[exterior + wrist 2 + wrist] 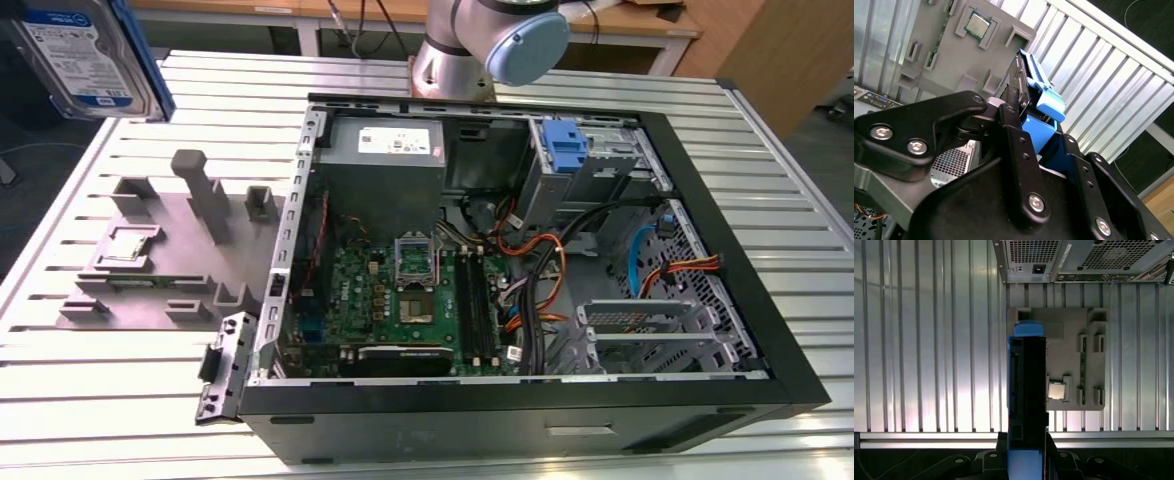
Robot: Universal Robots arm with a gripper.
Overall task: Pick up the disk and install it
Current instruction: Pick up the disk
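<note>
The disk (pixel 80 50), silver-grey with a white-and-blue label and a blue bracket, hangs high in the air at the exterior view's far left, above the slatted table. In the first wrist view the disk (pixel 1027 385) appears edge-on over the grey fixture plate (pixel 1066 340). My gripper (pixel 1021 112) is shut on the disk (pixel 1029 85), with black fingers (pixel 1014 135) pressed on its flat sides. The blue bracket (pixel 1050 105) sticks out past the fingers.
The open black computer case (pixel 534 400) lies on the table at the exterior view's right, with the motherboard (pixel 400 300), a grey power supply (pixel 387 145) and a blue caddy (pixel 567 150) in the drive bay. The grey fixture plate (pixel 147 270) holds a processor chip (pixel 1056 390).
</note>
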